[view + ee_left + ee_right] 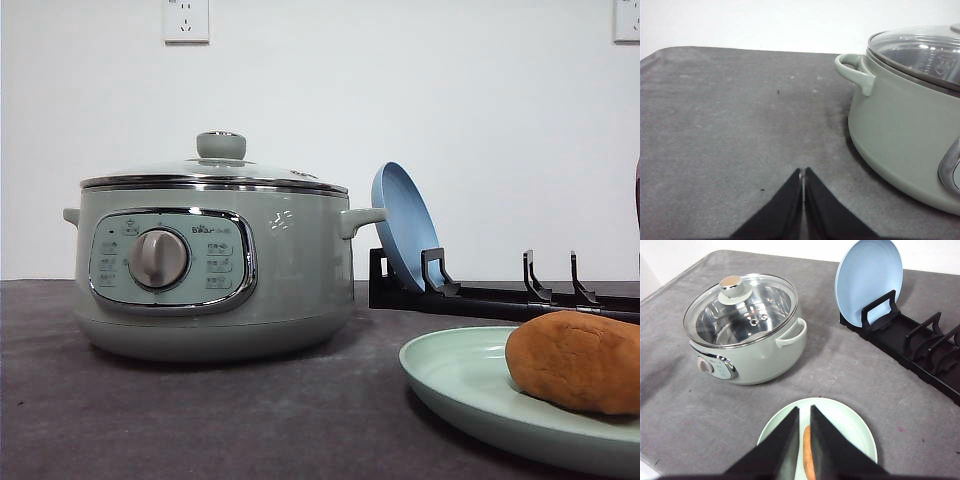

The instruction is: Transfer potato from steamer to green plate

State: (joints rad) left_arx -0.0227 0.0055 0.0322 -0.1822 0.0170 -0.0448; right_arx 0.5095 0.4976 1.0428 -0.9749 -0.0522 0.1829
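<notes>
Since the potato (577, 361) already sits on the green plate (455, 385), near its right side in the front view, I judge the transfer done and only the retreat left. My right pincer (803, 426) hangs directly above it, fingers narrow with a slim gap, and the potato's orange skin shows through that gap — nothing gripped as far as I can tell. My left pincer (803, 175) is pressed fully closed and empty, low over the bare grey table (720, 125) beside the steamer (910, 135).

Risks from here:
- Right fingers dropping or swinging sideways on the way out could nudge the potato. It's oval with a rough skin on a glossy, shallow plate, so it could roll off the low rim.
- Plate sits near the table's front edge; a push on the rim could slide it.
- Left arm is near the steamer's side handle (855, 70); a careless lift could clip it and rattle the glass lid (740, 307).

Containers:
- Green plate: holds the potato, nothing else.
- Steamer: lid on, knob up. Through the glass the steel bowl looks empty.
- Black dish rack (920, 347) behind the plate: one blue plate (870, 280) standing upright in its first slot, other slots free.
</notes>
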